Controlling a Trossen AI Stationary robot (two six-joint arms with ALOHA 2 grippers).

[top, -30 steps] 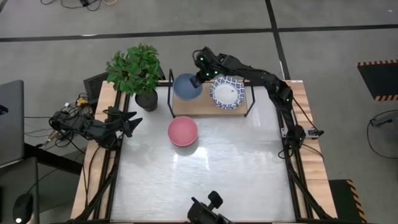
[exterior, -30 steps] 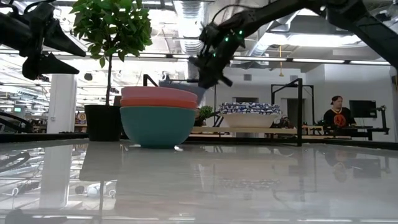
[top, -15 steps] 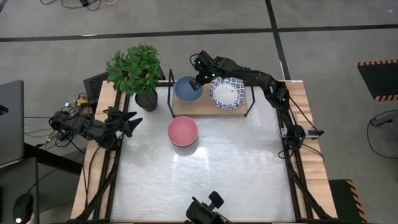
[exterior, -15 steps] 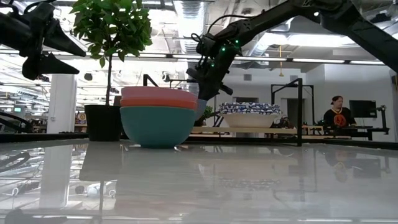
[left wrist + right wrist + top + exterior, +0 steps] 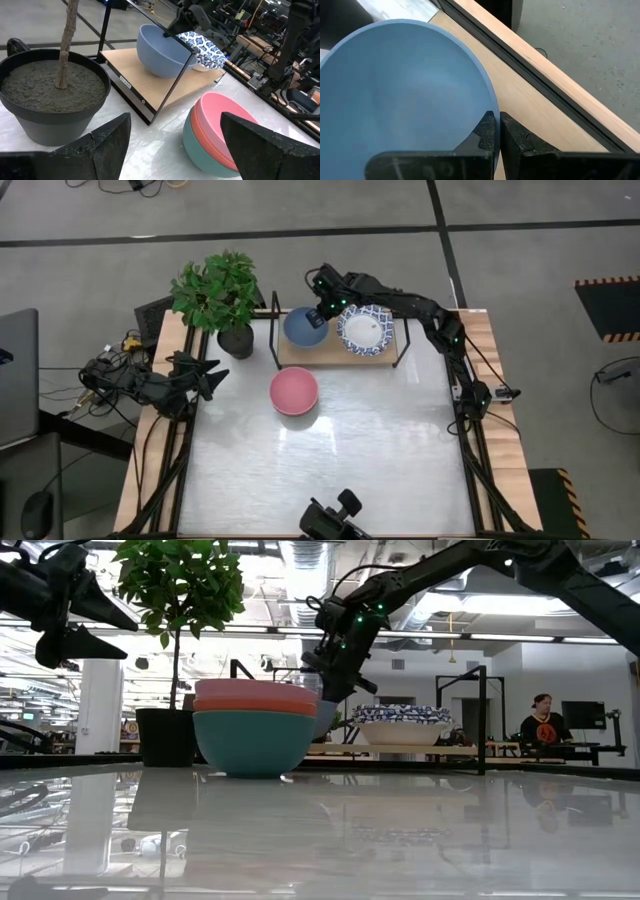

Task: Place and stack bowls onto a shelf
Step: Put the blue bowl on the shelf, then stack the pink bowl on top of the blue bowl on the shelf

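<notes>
right hand [image 5: 319, 314]: clamped on blue bowl's [image 5: 303, 326] rim, bowl seated on shelf [image 5: 335, 352], left end | patterned bowl [image 5: 364, 329]: at its 3 o'clock, on shelf | red bowl [image 5: 294, 391]: nested in teal bowl [image 5: 250, 743], on surface [image 5: 330, 460] at shelf's 7 o'clock | left hand [image 5: 212, 375]: at surface's 9 o'clock edge, fingers spread, empty

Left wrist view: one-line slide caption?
Right pincer grips the blue bowl rim on the shelf, beside a patterned bowl; red-on-teal stack waits.

Grey floor [image 5: 100, 220]; ceiling striplights [image 5: 530, 637]
</notes>
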